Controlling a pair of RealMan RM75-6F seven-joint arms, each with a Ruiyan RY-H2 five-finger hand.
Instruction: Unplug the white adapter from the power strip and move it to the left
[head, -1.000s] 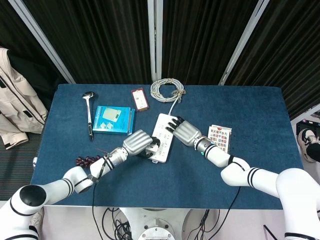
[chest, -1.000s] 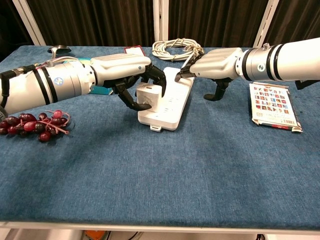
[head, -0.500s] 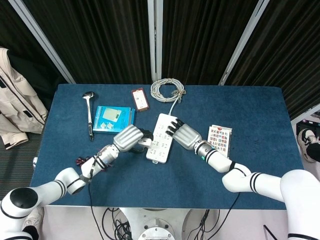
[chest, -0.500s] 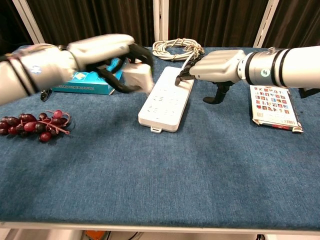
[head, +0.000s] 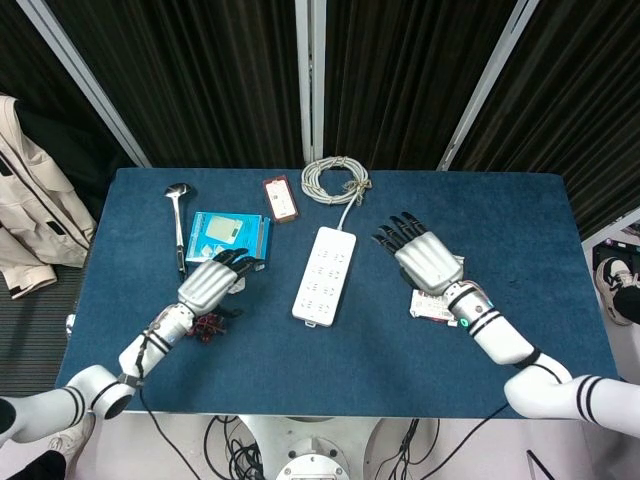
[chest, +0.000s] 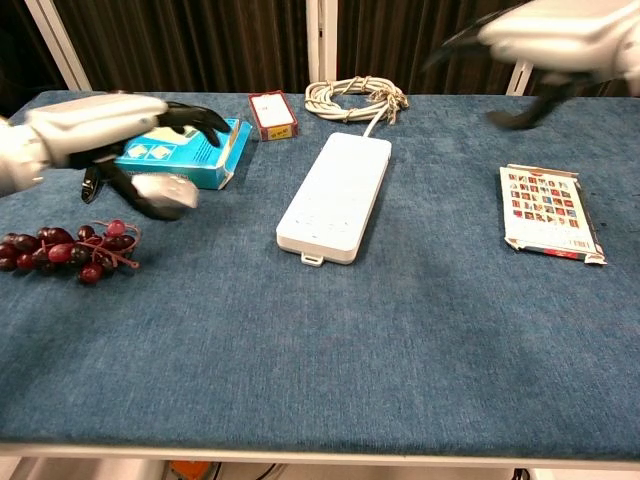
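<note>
White adapter (chest: 165, 190) off the power strip (head: 322, 274), well to its left.
The left hand (head: 209, 284) has let go of it above the grapes (chest: 66, 250); the right hand (head: 425, 258), fingers spread and holding nothing, hovers right of the strip.

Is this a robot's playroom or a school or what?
Probably a robot test lab, not a home. A table with blue cloth stands before black curtains, and mixed practice things lie on it: a power strip, grapes, a ladle.
</note>
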